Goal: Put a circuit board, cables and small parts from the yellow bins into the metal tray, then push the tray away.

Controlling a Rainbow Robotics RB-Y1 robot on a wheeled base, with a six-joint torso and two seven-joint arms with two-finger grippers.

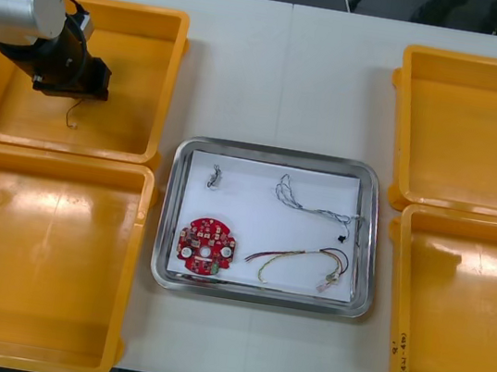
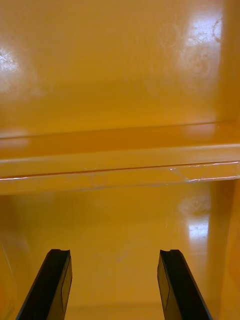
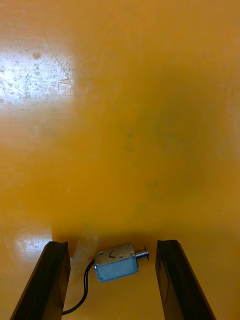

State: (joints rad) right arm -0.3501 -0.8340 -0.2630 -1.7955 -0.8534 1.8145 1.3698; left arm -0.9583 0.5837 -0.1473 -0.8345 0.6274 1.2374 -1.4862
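Left gripper (image 3: 111, 244) is spread open (gripping nothing) low in the yellow bin (image 1: 135, 66) at 10 o'clock from the metal tray (image 1: 168, 221). One small metal part (image 3: 117, 262) lies crosswise between its fingers, pin toward one finger, black lead (image 3: 86, 287) off the other end. Right gripper (image 2: 114, 252) is open too, above the 3 o'clock bins (image 1: 480, 136); there are four bins total, and the tray holds one circuit board (image 1: 206, 246) at 7 o'clock, one blue-white cable (image 1: 319, 213), one red-yellow cable (image 1: 290, 254) and a second small part (image 1: 215, 178).

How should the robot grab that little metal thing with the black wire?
Probably take the small metal part by its boxy body, from above, the left gripper pinching its flat long sides. Its pin and black wire stick out the ends.
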